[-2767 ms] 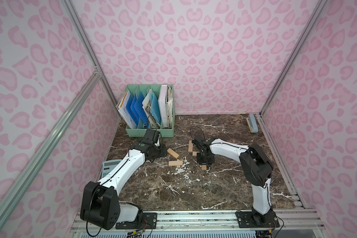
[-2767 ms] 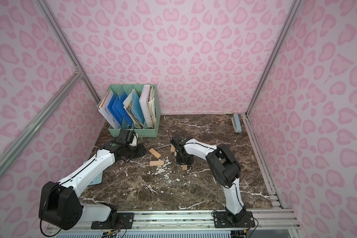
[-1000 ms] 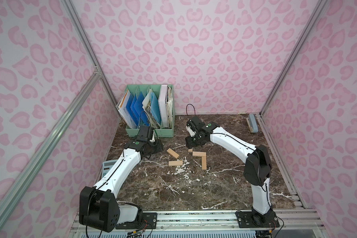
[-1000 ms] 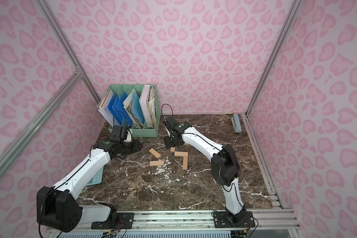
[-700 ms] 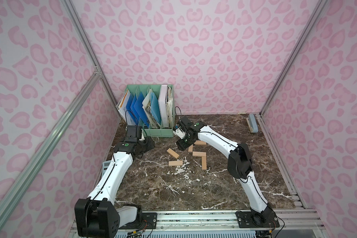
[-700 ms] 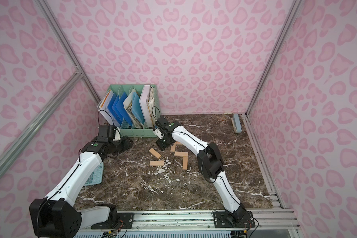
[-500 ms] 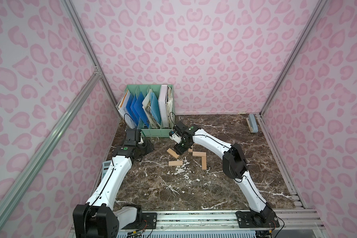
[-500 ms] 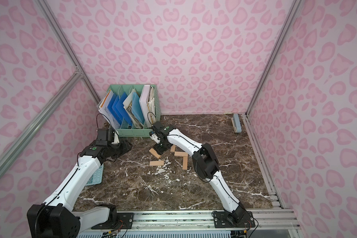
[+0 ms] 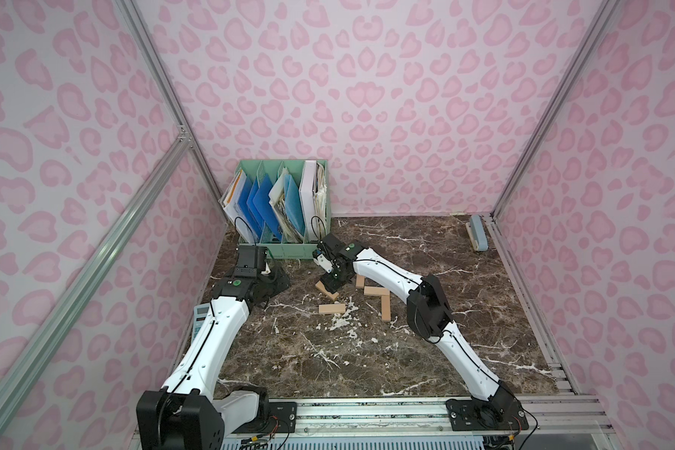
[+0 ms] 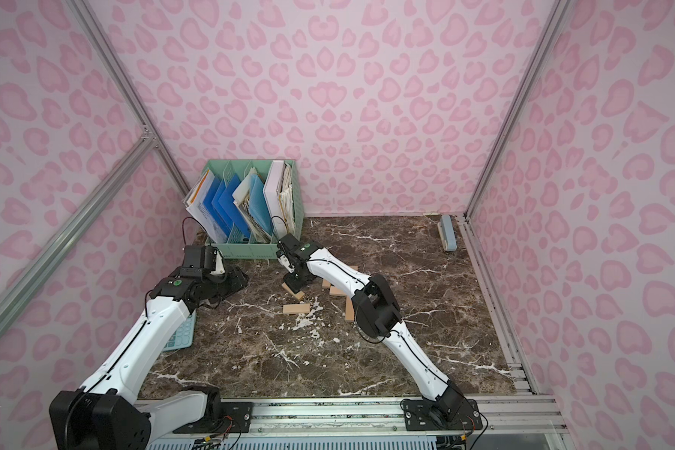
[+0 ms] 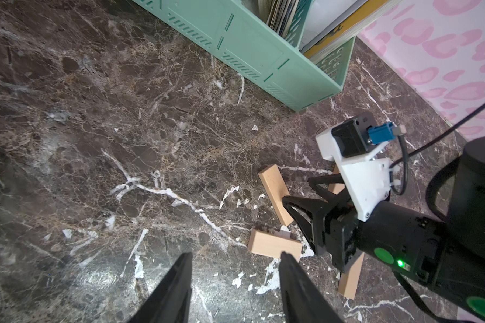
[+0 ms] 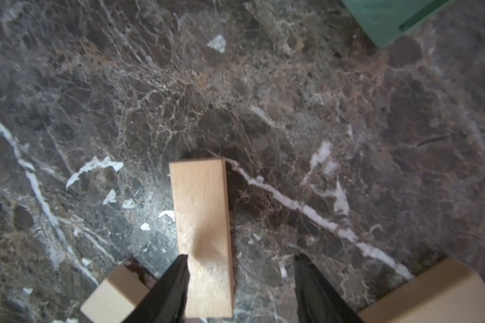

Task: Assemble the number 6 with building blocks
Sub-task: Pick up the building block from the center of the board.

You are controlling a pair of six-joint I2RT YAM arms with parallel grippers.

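The right jaws hang spread over a slanted plank (image 12: 200, 212) that lies flat on the marble tabletop (image 9: 328, 362), just in front of the green file rack (image 9: 289, 249). In the right wrist view one finger (image 12: 171, 290) overlaps a long edge of the plank while the other stands well clear of the opposite edge, so nothing is grasped yet. The left jaws, seen in the left wrist view, are likewise released and empty, above bare tabletop to the left of the planks. Of the other building blocks, a second plank (image 9: 332, 308) lies just beside the slanted one on the robot's side. An L-shaped pair (image 9: 375, 290) sits to their right, and a further plank (image 9: 360, 281) peeks out beside the right arm (image 9: 386, 274). The number 6 is not formed yet. These planks look light, stiff and smooth, and are likely to skid on the polished stone if nudged. The sound hold is across the narrow width near mid-length, with the pads square on the two long edges, so the plank does not swivel when lifted.
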